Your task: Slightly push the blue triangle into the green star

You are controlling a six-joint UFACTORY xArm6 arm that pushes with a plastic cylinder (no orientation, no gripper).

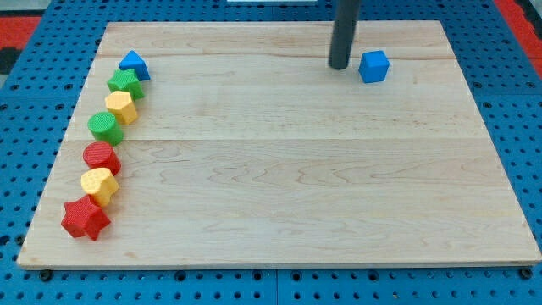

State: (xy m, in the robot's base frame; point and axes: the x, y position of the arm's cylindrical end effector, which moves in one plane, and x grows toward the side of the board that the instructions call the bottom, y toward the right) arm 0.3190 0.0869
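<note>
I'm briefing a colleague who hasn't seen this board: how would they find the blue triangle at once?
Start at the wooden board and follow the curved line of blocks along the view's left edge. The blue triangle is the topmost one, just above the green star. It is the line's only blue piece; the blue cube sits far right beside my tip.

Wooden board (279, 169) carries eight coloured blocks (106, 127)

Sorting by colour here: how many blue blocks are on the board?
2: the blue triangle block tops the left column; the blue cube block sits top right, beside my tip. None appear hidden.
</note>
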